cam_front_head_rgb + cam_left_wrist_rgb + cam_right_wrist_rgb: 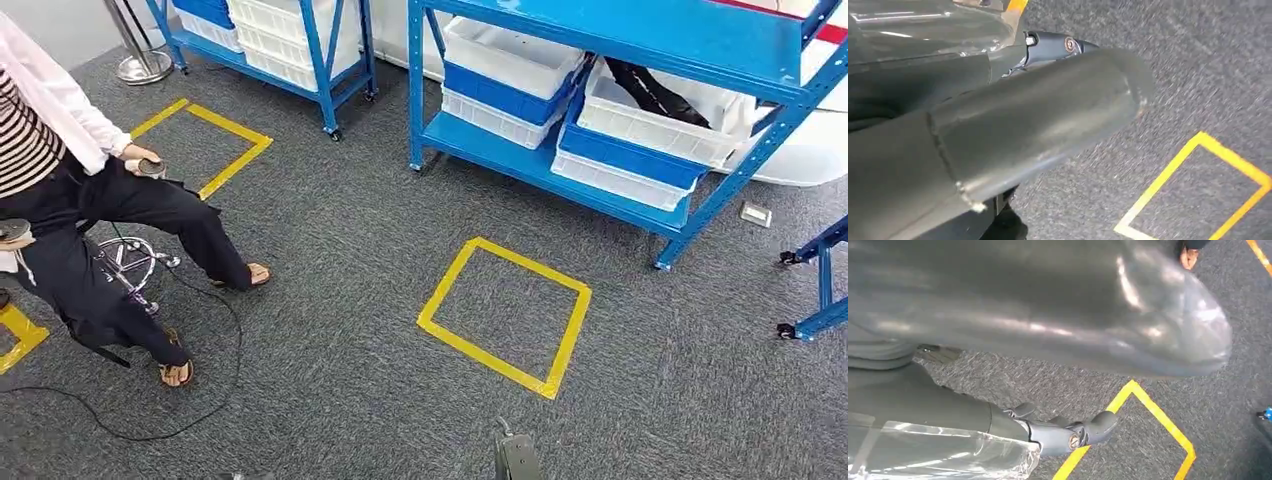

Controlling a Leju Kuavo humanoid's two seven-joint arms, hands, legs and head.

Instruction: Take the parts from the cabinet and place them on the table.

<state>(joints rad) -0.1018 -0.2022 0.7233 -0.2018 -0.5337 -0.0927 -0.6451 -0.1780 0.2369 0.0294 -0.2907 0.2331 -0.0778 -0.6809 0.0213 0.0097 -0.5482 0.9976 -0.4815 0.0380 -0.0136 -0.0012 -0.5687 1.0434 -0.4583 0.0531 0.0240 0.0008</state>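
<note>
Standing on grey carpet, the blue steel shelving cabinet carries white and blue plastic bins; one white bin holds long black parts. A square of yellow floor tape lies in front of it, and a seated person is off to the left. The left hand and right hand hang over the carpet, nothing visible in them; whether the fingers are spread or curled cannot be told.
</note>
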